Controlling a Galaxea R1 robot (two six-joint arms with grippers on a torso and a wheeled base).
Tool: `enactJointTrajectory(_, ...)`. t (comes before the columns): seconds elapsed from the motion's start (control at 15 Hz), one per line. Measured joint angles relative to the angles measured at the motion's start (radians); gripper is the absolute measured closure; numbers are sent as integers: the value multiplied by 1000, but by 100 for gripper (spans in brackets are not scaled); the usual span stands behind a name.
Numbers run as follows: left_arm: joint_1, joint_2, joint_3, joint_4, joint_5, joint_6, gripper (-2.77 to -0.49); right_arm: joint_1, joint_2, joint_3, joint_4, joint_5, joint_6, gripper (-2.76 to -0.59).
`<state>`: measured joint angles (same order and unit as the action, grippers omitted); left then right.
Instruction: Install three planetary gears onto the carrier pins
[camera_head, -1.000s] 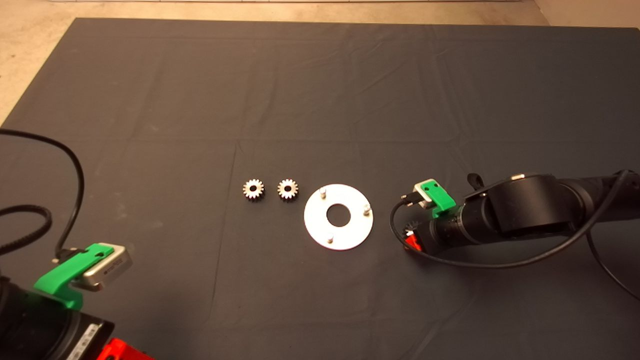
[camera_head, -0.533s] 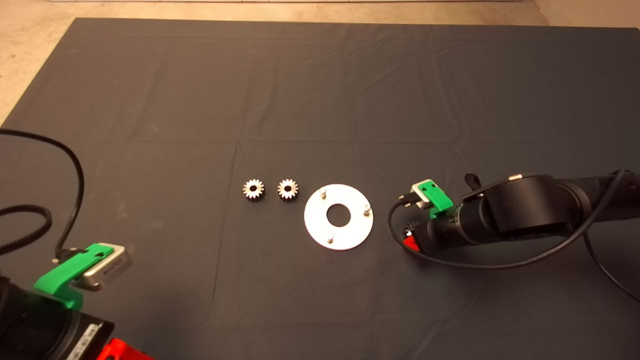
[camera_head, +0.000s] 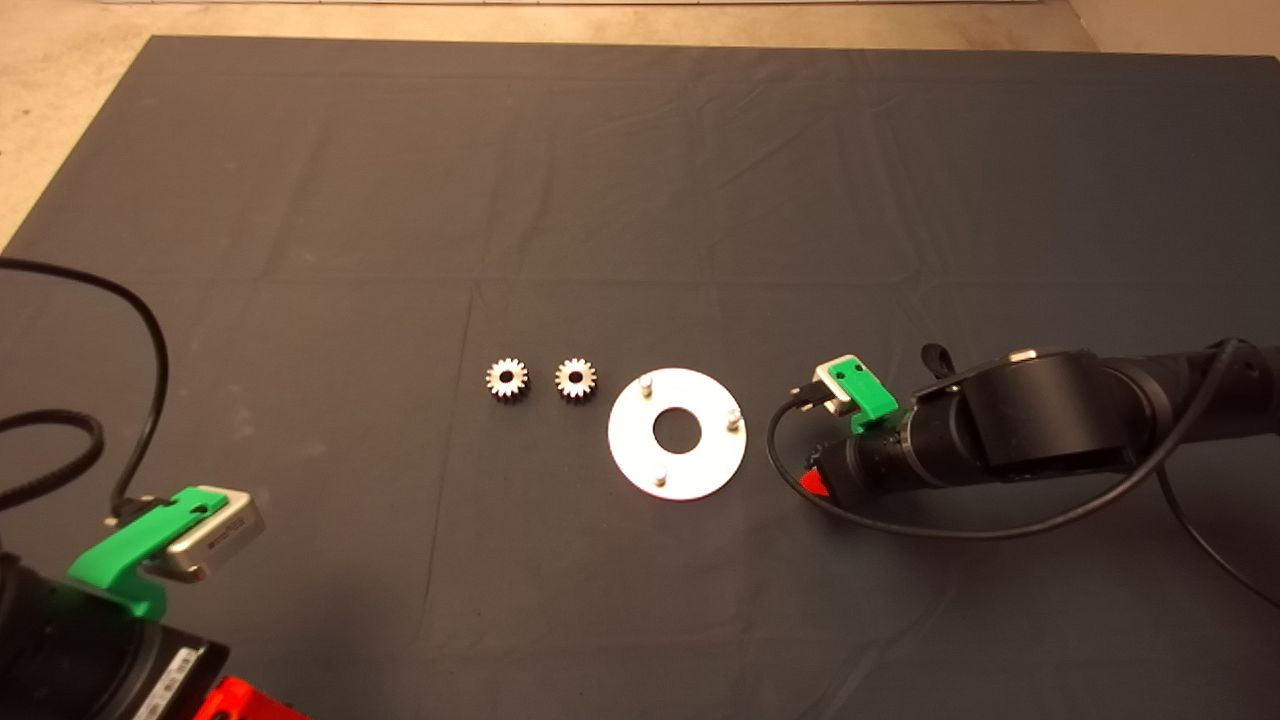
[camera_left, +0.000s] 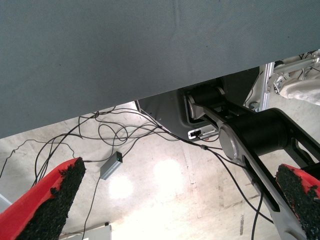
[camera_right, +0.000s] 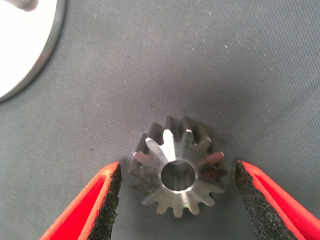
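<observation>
While the left tool (camera_head: 225, 700) waits wide open and empty at the counter's near-left corner, the right tool (camera_right: 175, 200) has slid closer to the plate (camera_head: 630, 455) — its open pads now straddle the third gear (camera_right: 177, 167) without touching. That gear lies flat on the mat, bore axis upright; two others (camera_head: 507, 379) lie beyond the plate, pins (camera_head: 646, 383) bare.

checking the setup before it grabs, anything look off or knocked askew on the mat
Nothing stands out. Two planetary gears lie flat beside the plate; its pins stand upright and bare. The third gear lies flat between the right gripper's open fingers.
</observation>
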<state>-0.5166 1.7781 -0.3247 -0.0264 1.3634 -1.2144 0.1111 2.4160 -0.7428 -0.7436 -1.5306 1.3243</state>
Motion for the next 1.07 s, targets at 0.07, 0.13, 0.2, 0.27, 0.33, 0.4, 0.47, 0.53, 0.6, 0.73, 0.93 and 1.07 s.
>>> enactJointTrajectory(0.07, 0, 0, 0, 0, 0, 0, -277, 0, 0, 0, -1, 0, 0, -164)
enactJointTrajectory(0.13, 0, 0, 0, 0, 0, 0, -277, 0, 0, 0, -2, 0, 0, -156)
enactJointTrajectory(0.2, 0, 0, 0, 0, 0, 0, -277, 0, 1, 0, -4, 0, 0, -153)
enactJointTrajectory(0.27, 0, 0, 0, 0, 0, 0, -277, 0, 1, 0, -7, 0, 0, -152)
enactJointTrajectory(0.33, 0, 0, 0, 0, 0, 0, -277, 0, 1, 0, -9, 0, 0, -143)
enactJointTrajectory(0.4, 0, 0, 0, 0, 0, 0, -277, 0, 3, -1, -10, 0, 0, -138)
enactJointTrajectory(0.47, 0, 0, 0, 0, 0, 0, -277, 0, 3, -1, -13, 0, 0, -138)
enactJointTrajectory(0.53, 0, 0, 0, 0, 0, 0, -277, 0, 3, -1, -16, 0, 0, -138)
enactJointTrajectory(0.6, 0, 0, 0, 0, 0, 0, -277, 0, 3, -1, -16, 0, 0, -129)
enactJointTrajectory(0.73, 0, 0, 0, 0, 0, 0, -277, 0, 3, -1, -16, 0, 0, -125)
enactJointTrajectory(0.93, 0, 0, 0, 0, 0, 0, -277, -3, 3, -1, -19, 3, 0, -117)
enactJointTrajectory(1.07, 0, 0, 0, 0, 0, 0, -277, -4, 3, -1, -21, 3, -1, -114)
